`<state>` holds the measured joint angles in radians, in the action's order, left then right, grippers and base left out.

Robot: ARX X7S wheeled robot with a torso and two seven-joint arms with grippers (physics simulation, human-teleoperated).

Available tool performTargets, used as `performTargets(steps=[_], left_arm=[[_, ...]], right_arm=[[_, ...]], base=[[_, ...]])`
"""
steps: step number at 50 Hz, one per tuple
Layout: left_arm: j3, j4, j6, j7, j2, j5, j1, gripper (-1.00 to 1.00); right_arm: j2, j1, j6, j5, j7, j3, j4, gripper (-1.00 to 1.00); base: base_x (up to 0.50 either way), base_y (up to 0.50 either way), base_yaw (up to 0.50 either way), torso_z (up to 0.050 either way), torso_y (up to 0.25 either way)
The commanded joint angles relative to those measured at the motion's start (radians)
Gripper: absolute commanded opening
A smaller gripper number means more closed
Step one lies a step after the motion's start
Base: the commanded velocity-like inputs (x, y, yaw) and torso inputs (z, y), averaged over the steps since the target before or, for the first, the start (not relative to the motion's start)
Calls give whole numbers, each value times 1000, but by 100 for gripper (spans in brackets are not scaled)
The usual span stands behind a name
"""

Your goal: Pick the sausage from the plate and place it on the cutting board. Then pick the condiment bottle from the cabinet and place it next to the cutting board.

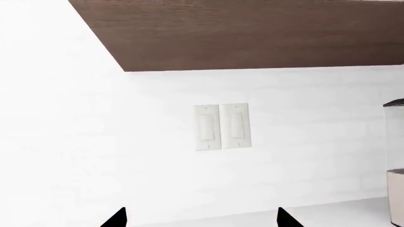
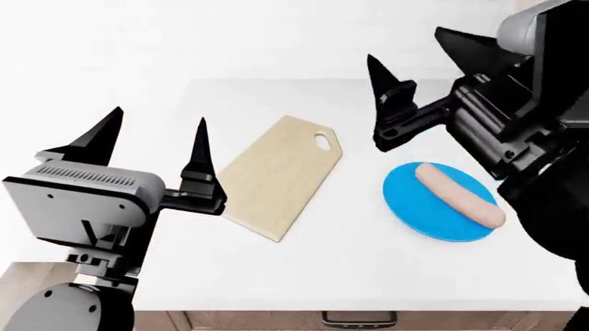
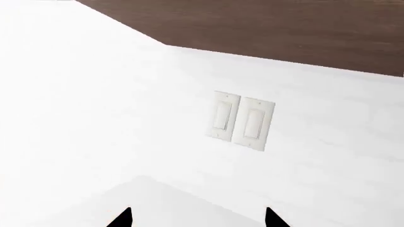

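Note:
In the head view the pale pink sausage (image 2: 457, 194) lies across the blue plate (image 2: 412, 200) on the right of the white counter. The tan cutting board (image 2: 276, 176) lies bare to the plate's left, its oval hole at the far end. My right gripper (image 2: 405, 48) hangs open above and behind the plate, holding nothing. My left gripper (image 2: 156, 131) stands open left of the board, also holding nothing. Both wrist views face the wall, showing only wide-apart fingertips of the left gripper (image 1: 202, 220) and right gripper (image 3: 198, 218). The condiment bottle is out of view.
A dark wood cabinet underside (image 1: 252, 33) hangs over the white wall, which carries two switch plates (image 1: 221, 126). An appliance (image 1: 395, 156) shows at the edge of the left wrist view. The counter's front edge (image 2: 322, 307) has a drawer handle (image 2: 359, 318) below it.

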<state>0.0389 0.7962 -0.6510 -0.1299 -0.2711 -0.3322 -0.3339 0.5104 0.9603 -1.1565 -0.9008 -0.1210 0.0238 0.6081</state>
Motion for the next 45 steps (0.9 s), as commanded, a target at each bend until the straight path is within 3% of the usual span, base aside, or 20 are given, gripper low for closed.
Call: performTargets(steps=[1, 11, 15, 32, 45], left_arm=[[0, 9, 4, -1, -3, -14, 1, 100], [15, -26, 45, 4, -5, 1, 9, 100], [17, -26, 47, 2, -7, 1, 12, 100], [9, -15, 39, -8, -16, -14, 9, 100], [13, -10, 49, -7, -23, -23, 11, 100]], right_arm=[[277, 547, -394, -371, -13, 247, -129, 100], [349, 833, -313, -54, 405, 763, -302, 100], [354, 872, -315, -15, 476, 855, -344, 100], [348, 636, -388, -269, 222, 640, -583, 100], [376, 532, -286, -225, 244, 695, -672, 100]], base=[[0, 0, 0, 0, 0], [0, 0, 0, 0, 0], [0, 0, 0, 0, 0], [0, 0, 0, 0, 0], [0, 0, 0, 0, 0]])
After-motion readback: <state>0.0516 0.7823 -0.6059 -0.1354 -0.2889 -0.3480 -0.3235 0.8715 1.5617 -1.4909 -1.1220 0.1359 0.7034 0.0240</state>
